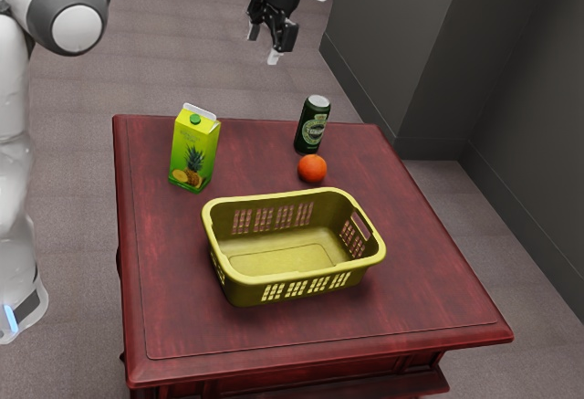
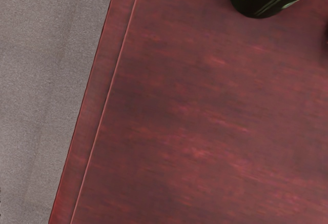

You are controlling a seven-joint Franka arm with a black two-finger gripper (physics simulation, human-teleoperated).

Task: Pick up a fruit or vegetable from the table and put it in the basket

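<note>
- Fingers [image 1: 274,56], mine: one pair, standing wide with nothing between them; upper centre of the exterior view, above the level of the desk [image 1: 164,312].
- Orange [image 1: 312,169], the fruit wanted: one, on the desk, right of centre in the exterior view, between can [image 1: 313,125] and basket [image 1: 235,287].
- Hazard, the can: upright, just beside the orange; whether they touch I cannot tell. A low sideways approach, or a finger coming down on that side, could knock it over.
- Hazard, the roll: the fruit is round and unpropped. If I close off its middle, it could squirt away across the desk.
- Hazard, the rim: basket wall near the fruit. Too low a carry would catch it, shift the basket or cost me the orange.
- Hazard, the aim: in the wrist view the can lies at upper right and bare wood takes the middle, so I judge that going straight down would miss.
- Label, carton [image 1: 192,152]: yellow-green, pineapple pictured, green cap; small print near the top, unreadable to me.
- Label, can: dark green, round pale emblem with lettering across it; brand not certain enough to enter.
</note>
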